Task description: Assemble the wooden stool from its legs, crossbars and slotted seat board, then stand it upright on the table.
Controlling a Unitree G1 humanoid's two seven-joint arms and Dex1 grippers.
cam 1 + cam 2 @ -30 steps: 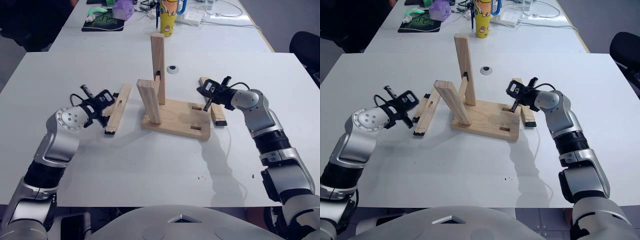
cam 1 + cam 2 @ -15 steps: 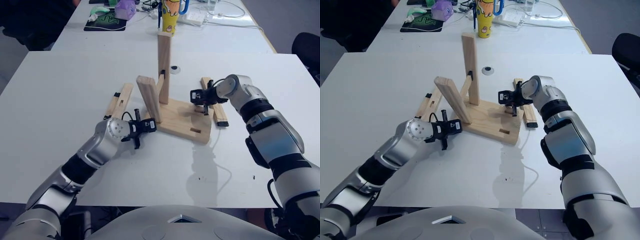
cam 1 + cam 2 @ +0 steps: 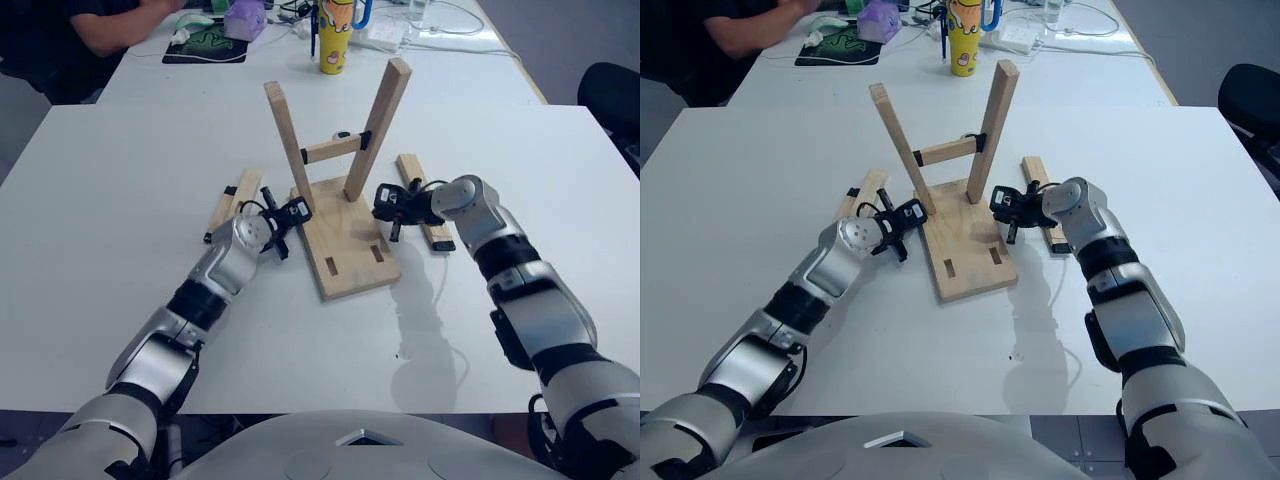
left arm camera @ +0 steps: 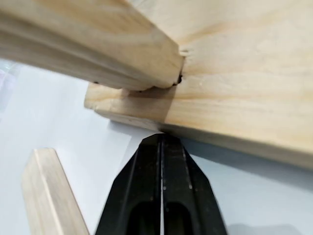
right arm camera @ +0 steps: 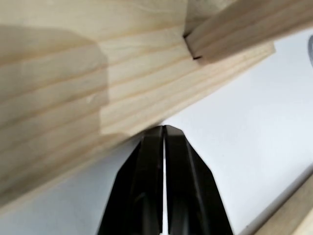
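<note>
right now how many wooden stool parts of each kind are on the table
seat board: 1
legs standing in it: 2
crossbar joining them: 1
loose pieces lying flat: 3
total: 7

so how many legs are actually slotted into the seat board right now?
2. The left leg stands at the far end of the seat board, leaning left; the right leg stands beside it, leaning right. A crossbar joins them. None looks hidden.

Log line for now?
seat board flat, two legs upright in it, crossbar between | left claw shut at board edge | right claw shut at board edge | loose pieces on table
</note>
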